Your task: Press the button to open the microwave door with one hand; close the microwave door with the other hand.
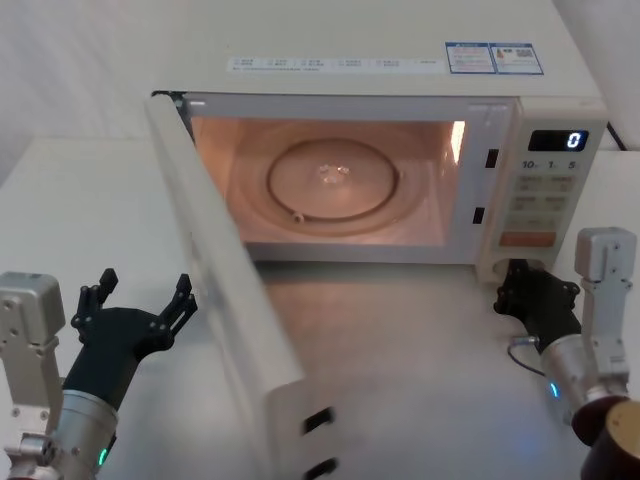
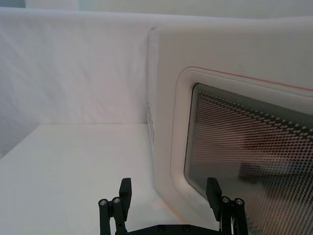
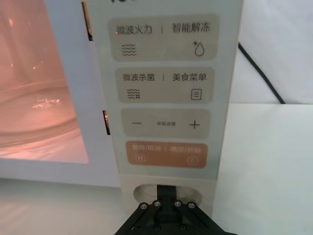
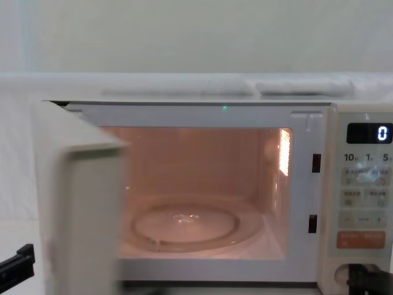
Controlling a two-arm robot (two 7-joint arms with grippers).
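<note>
The cream microwave (image 1: 400,60) stands at the back of the table with its display (image 1: 572,140) reading 0. The microwave door (image 1: 230,290) is swung far open toward me on its left hinge, and the cavity glows orange. My left gripper (image 1: 145,285) is open just left of the door's outer face. In the left wrist view the fingers (image 2: 125,188) stand spread before the door's window (image 2: 244,147). My right gripper (image 1: 520,285) is shut, and its tip sits in the recess of the button (image 3: 142,193) at the foot of the control panel, covering most of it.
A glass turntable (image 1: 335,180) lies inside the lit cavity. Orange keys (image 3: 166,154) sit just above the button. A black cable (image 3: 259,73) runs behind the microwave's right side. White table (image 1: 60,200) extends left of the door.
</note>
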